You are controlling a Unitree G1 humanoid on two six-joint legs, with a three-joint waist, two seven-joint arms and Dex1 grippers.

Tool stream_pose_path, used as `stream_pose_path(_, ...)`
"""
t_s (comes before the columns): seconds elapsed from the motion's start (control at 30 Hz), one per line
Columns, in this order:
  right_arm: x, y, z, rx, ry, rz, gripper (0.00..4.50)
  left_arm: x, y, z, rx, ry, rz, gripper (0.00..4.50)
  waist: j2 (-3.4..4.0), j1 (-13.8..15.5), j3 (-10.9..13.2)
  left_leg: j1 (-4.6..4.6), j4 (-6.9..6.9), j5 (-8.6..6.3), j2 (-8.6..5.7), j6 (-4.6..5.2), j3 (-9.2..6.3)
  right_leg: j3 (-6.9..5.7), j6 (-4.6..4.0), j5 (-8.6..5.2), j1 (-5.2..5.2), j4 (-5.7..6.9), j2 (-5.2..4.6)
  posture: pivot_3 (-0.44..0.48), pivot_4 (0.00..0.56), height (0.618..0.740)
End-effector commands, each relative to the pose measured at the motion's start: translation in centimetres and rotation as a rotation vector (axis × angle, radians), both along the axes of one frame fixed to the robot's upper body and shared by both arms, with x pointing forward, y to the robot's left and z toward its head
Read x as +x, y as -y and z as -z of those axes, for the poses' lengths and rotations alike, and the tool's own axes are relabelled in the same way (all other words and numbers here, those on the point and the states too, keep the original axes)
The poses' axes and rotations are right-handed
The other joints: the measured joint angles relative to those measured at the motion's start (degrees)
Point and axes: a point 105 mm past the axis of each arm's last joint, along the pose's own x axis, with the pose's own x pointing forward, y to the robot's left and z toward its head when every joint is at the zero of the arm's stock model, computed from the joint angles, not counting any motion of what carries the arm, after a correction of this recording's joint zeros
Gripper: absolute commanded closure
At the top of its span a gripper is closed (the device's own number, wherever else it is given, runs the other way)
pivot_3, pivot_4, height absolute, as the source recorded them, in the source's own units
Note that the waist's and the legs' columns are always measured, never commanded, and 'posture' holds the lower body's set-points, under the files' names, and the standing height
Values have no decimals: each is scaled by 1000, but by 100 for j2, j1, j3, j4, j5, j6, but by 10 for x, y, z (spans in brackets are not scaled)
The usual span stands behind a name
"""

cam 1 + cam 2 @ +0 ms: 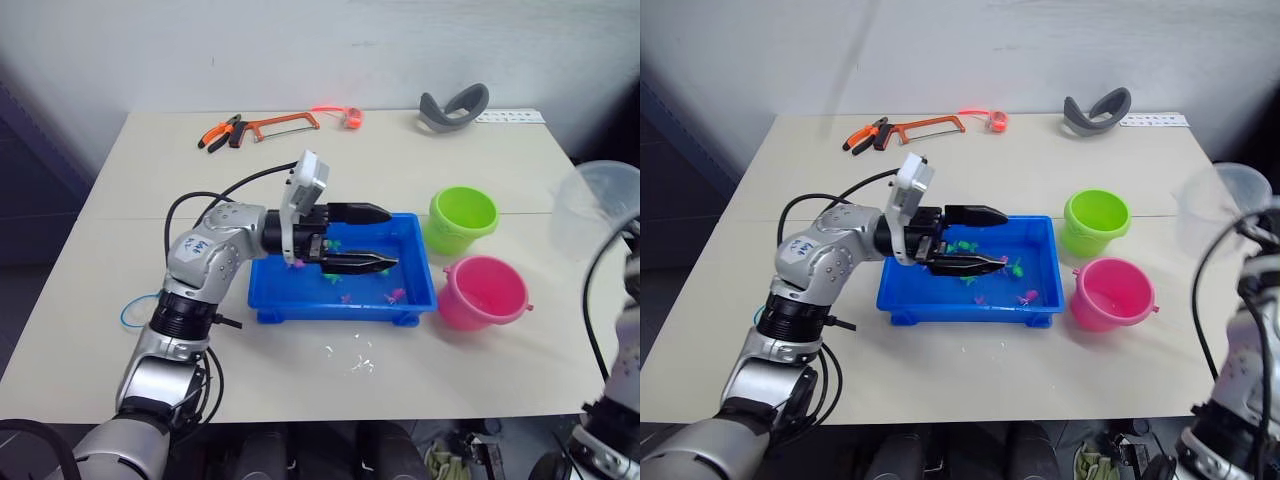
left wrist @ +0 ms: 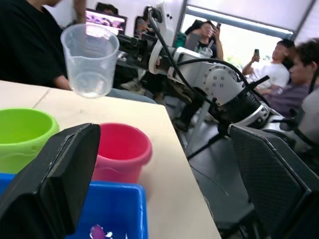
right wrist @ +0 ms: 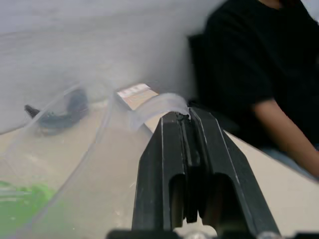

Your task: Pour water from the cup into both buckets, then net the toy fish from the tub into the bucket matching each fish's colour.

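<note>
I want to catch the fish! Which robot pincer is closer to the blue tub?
Left. The left pincer hangs open right over the tub; the right pincer holds the cup off beyond the buckets.

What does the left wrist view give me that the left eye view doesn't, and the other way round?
Left wrist view alone: seated people beyond the table edge.

Left eye view alone: the whole blue tub with toy fish, the left gripper open above it, plus the hacksaw and pliers at the far edge.

Both: the cup held aloft, the green bucket, the pink bucket.
</note>
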Motion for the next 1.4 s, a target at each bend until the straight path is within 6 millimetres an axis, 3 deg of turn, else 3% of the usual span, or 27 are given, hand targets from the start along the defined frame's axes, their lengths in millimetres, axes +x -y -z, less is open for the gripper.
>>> stream_pose_path(0.03, -71, 34, 48, 385, 70, 106, 4432, -19, -11, -10, 32, 57, 130, 0, 0, 1, 0, 0, 1, 0, 0, 0, 1, 1, 0, 0, -1, 0, 0, 0, 150, 740)
stream_pose_path(0.17, -80, 45, 73, 478, 73, 141, 4432, -21, -10, -11, 38, 55, 147, 0, 4, -34, -2, -1, 3, -1, -4, 6, 6, 6, 4, 2, -1, 1, -2, 0, 150, 740)
stream_pose_path(0.43, -76, 65, 100, 504, 78, 210, 4432, -33, -6, -14, 40, 37, 225, 0, 22, -73, -8, 13, 3, 0, -6, 13, 15, 21, 3, 2, -5, -2, -6, 0, 150, 740)
stream_pose_path(0.63, -72, 66, 135, 521, 8, 224, 4432, -38, -8, -13, 42, 21, 232, 0, 32, -57, -12, 13, 0, 0, -6, 14, 15, 21, 3, 2, -4, 0, -5, 0, 150, 740)
stream_pose_path(0.8, -78, 66, 146, 500, -18, 235, 4432, -39, -10, -13, 49, 20, 220, 0, 36, -71, -12, 14, 0, 0, -8, 14, 16, 21, 4, 2, -2, -2, -5, 0, 150, 740)
stream_pose_path(1.0, -99, 64, 151, 491, -30, 262, 2524, -37, -10, -14, 54, 23, 214, 0, 38, -65, -11, 24, 0, 0, -7, 13, 18, 25, 3, 2, 2, -3, -6, 0, 150, 740)
stream_pose_path(1.07, -108, 59, 149, 475, -44, 261, 1474, -36, -10, -15, 54, 22, 212, 0, 38, -60, -11, 26, 0, 0, -7, 13, 18, 26, 3, 2, 4, -3, -7, 0, 150, 740)
stream_pose_path(1.13, -118, 55, 146, 455, -57, 258, 823, -35, -10, -14, 53, 20, 210, 0, 38, -57, -11, 26, -1, 0, -7, 13, 17, 25, 3, 2, 4, -4, -7, 0, 150, 740)
stream_pose_path(1.17, -126, 50, 141, 430, -72, 252, 626, -35, -10, -14, 53, 18, 209, 0, 37, -58, -11, 26, -1, 0, -7, 13, 17, 25, 3, 2, 4, -4, -7, 0, 150, 740)
stream_pose_path(1.3, -151, 29, 109, 240, -135, 206, 626, -31, -10, -11, 46, 5, 176, 0, 38, -57, -11, 26, -3, 0, -7, 12, 15, 25, 1, 0, 3, -5, -7, 0, 150, 740)
stream_pose_path(1.4, -156, 7, 63, 11, -146, 123, 626, -28, -15, -5, 45, -17, 134, 0, 49, -64, -14, 27, -3, -1, -8, 13, 18, 28, 1, 1, 5, -5, -10, 0, 150, 740)
